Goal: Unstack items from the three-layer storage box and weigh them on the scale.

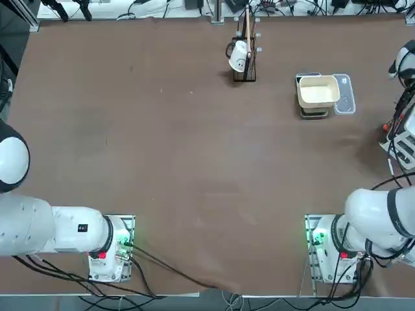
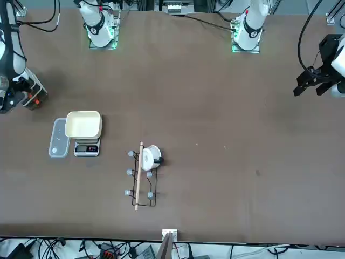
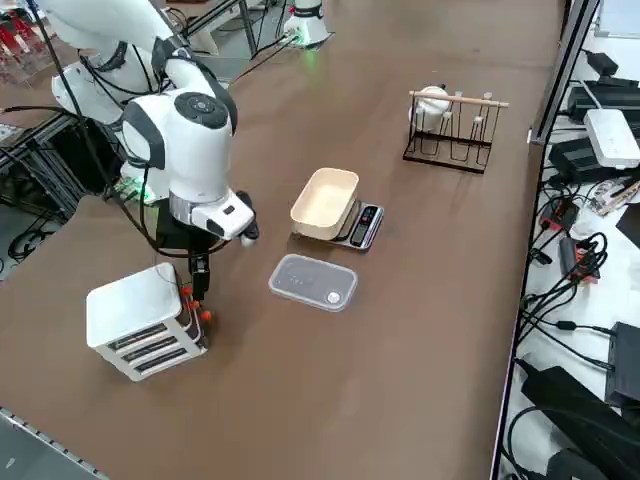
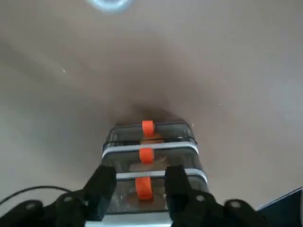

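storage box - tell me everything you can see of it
The storage box is a white-topped stack of three translucent grey drawers, each with a small orange tab on its front. It stands upright on the brown table, near the edge at the robot's right. Brownish lumps show dimly through the drawers. The right gripper has its fingers either side of one tab, not yet closed.

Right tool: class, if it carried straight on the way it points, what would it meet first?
Probably the storage box: the right tool straddles an orange tab on the box's front, though depth is unclear.
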Tool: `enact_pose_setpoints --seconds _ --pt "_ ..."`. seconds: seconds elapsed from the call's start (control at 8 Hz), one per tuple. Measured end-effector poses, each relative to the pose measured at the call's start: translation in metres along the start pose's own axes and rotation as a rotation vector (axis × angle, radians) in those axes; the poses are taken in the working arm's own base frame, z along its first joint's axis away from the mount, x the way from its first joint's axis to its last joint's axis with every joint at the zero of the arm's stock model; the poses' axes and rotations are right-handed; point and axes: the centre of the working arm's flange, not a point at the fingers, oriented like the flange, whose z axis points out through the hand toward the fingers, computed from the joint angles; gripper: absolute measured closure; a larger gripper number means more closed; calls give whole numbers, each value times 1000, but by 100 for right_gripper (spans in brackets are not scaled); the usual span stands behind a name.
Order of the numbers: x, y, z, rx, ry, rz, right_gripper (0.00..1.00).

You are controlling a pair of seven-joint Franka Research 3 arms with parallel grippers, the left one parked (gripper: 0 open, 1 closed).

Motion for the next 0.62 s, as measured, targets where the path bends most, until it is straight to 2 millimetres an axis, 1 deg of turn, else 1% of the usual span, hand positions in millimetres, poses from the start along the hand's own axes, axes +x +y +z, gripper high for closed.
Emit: enact_pose_setpoints --seconds 0.25,0.62 --pt "-1 -1 2 -3 -12 -10 45" --pt "-7 0 10 9 -14 0 45"
